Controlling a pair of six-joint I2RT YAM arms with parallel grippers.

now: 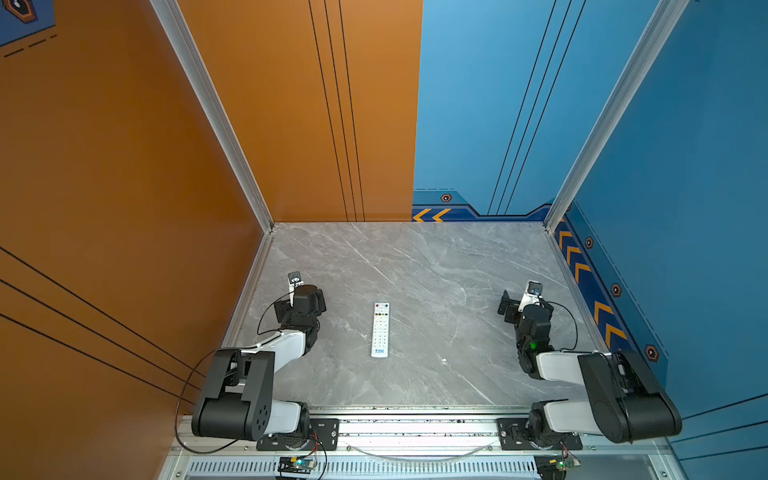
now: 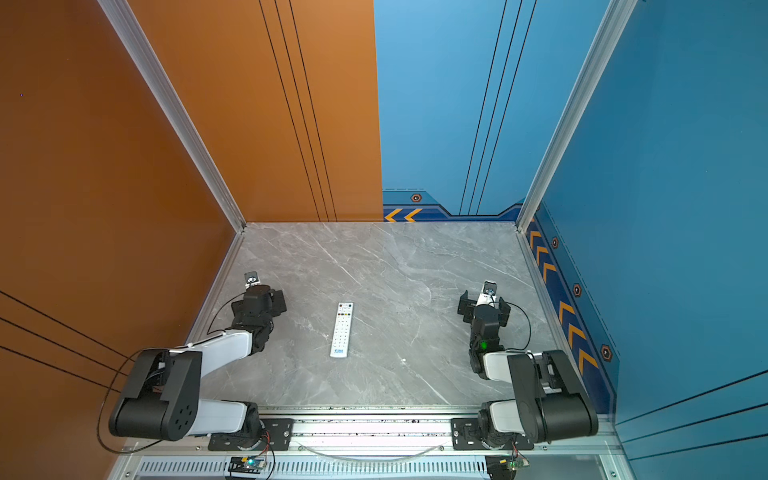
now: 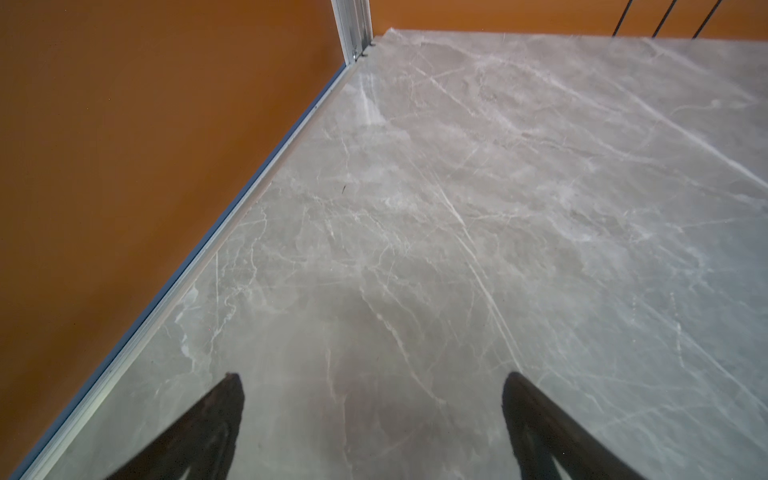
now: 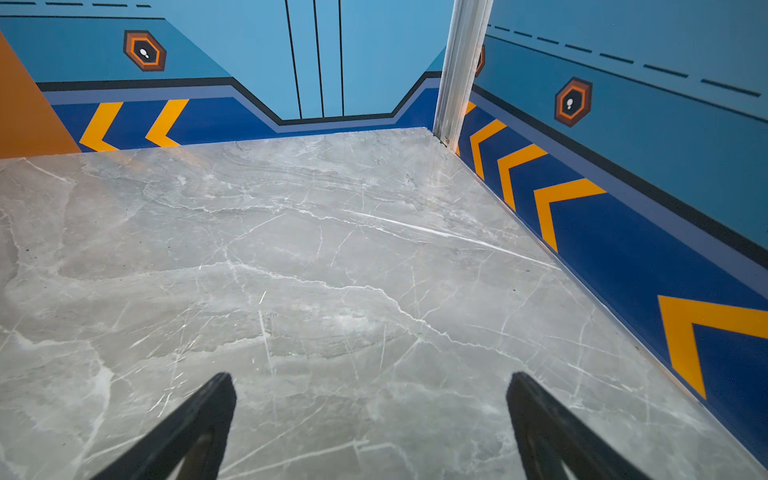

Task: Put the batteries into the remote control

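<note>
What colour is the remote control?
White, with coloured buttons at its far end and a blue logo at the near end; the remote control shows best in a top view.

Top views: both look down from high above the near rail onto the whole marble table [image 1: 415,266], far from it, facing the back walls.
Left wrist: low and close over the table [image 3: 457,208], facing its orange-walled back corner.
Right wrist: low and close, facing the blue-walled back corner.
Shared: the table's back half.
</note>
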